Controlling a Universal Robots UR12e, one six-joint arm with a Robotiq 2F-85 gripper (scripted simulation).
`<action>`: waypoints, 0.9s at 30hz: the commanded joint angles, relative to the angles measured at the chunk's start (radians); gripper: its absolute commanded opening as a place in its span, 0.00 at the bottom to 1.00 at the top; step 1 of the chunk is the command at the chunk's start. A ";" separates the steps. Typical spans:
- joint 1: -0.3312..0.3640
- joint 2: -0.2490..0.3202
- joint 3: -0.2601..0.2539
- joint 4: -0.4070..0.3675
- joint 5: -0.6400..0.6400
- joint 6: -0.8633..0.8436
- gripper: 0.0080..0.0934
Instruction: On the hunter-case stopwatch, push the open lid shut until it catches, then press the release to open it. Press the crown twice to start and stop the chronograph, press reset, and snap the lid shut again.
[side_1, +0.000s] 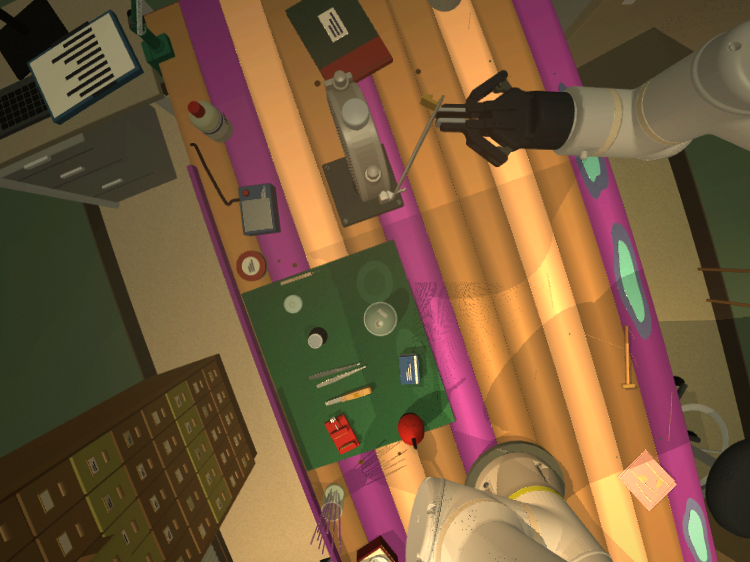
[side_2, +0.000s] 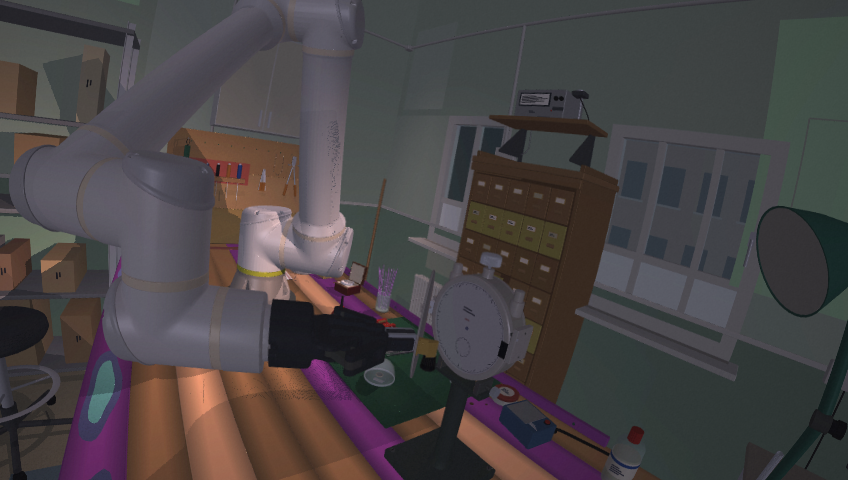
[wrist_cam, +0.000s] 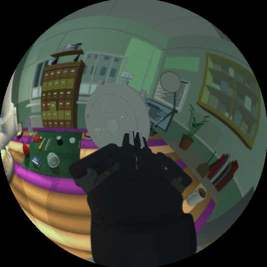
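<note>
The round lid (side_1: 417, 148) stands swung open from the stopwatch (side_1: 358, 142), hinged at the case's side edge and angled away from the white dial (side_2: 470, 336). The stopwatch sits upright on a black post and base plate (side_2: 440, 458), with its crown (side_2: 491, 260) on top. Just behind the lid's outer face, my gripper (side_1: 440, 117) is closed and holds nothing, its fingertips pointing at the lid. The wrist camera shows the lid's ringed back (wrist_cam: 115, 120) filling the space beyond the fingertips (wrist_cam: 135, 138), so the dial is hidden there.
A green work mat (side_1: 348, 351) with small tools, a glass dome and a red blower lies toward the robot's base (side_1: 502, 515). A dark book (side_1: 339, 36) lies beyond the stopwatch, a grey box (side_1: 259, 209) and a bottle (side_1: 209, 120) along the bench's edge.
</note>
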 joint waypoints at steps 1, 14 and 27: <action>0.001 -0.001 0.000 0.000 0.000 0.000 0.07; 0.008 -0.001 0.000 0.000 0.007 0.000 0.07; 0.015 -0.001 0.001 0.000 0.014 0.000 0.07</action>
